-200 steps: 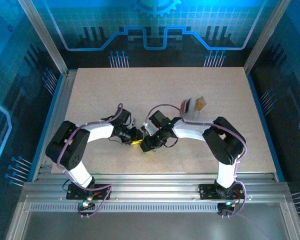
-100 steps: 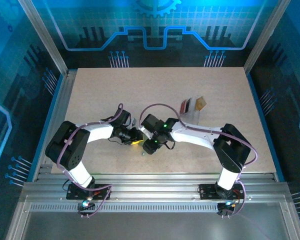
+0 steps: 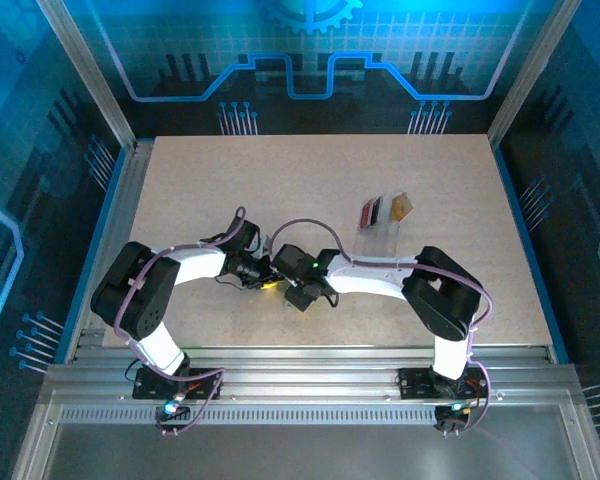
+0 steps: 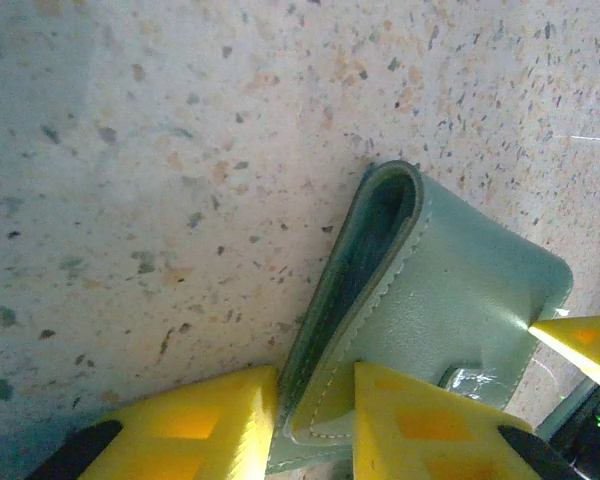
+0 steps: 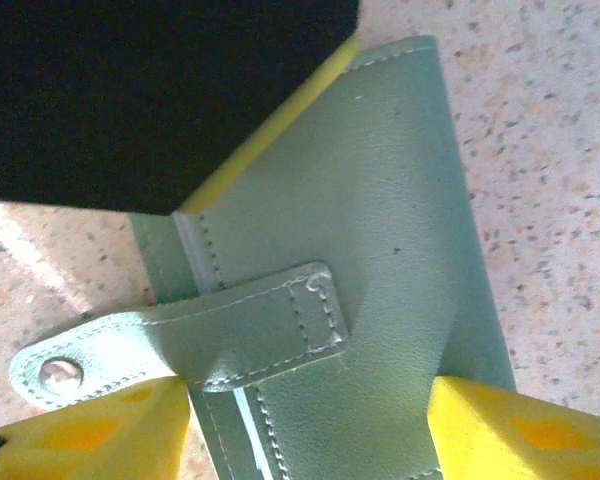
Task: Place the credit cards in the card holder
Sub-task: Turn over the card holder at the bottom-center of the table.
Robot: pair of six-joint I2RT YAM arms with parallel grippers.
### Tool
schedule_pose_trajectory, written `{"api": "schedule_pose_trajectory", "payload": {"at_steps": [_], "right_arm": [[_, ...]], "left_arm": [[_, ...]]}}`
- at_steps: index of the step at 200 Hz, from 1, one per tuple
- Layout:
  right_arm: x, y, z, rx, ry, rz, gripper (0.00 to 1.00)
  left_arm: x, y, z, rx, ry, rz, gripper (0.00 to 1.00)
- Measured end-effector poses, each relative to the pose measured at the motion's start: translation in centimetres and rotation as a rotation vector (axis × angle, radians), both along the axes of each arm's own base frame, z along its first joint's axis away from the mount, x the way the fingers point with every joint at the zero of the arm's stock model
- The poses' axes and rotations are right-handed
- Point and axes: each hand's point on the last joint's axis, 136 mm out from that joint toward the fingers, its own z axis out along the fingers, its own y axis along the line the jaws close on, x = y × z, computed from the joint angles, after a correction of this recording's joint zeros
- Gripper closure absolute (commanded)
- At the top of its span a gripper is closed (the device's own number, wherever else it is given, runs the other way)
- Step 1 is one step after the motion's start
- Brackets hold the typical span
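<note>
The left gripper [image 4: 315, 410] is clenched on one edge of the grey-green card holder [image 4: 450, 300], near the middle of the bench [image 3: 200, 180]. The right gripper [image 5: 305, 430] has its yellow fingers spread either side of the holder; whether they press it cannot be told. The credit cards [image 3: 385, 209] lie well apart, farther right and back.

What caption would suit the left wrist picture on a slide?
Left gripper jaws pinch the edge of the grey-green card holder on the speckled table.
</note>
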Motion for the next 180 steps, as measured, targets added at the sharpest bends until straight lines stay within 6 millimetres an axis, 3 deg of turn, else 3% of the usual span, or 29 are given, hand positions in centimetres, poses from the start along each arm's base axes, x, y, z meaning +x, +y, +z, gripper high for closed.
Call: {"api": "schedule_pose_trajectory", "payload": {"at_steps": [35, 74, 129, 151, 180], "right_arm": [[0.3, -0.2, 0.0, -0.043, -0.072, -0.031, 0.36], [-0.3, 0.2, -0.5, 0.034, -0.061, -0.052, 0.33], [-1.4, 0.4, -0.9, 0.010, -0.021, 0.036, 0.33], [-1.4, 0.3, -1.0, -0.026, 0.000, 0.035, 0.38], [-1.5, 0.1, -1.1, -0.086, 0.017, 0.038, 0.53]], "left_arm": [[0.0, 0.0, 0.0, -0.006, -0.005, -0.004, 0.74], [0.0, 0.0, 0.0, -0.004, -0.011, -0.008, 0.74], [0.1, 0.0, 0.1, 0.000, -0.008, 0.002, 0.74], [0.1, 0.1, 0.1, 0.004, -0.011, 0.005, 0.74], [0.3, 0.4, 0.1, 0.008, -0.011, 0.018, 0.74]]}}
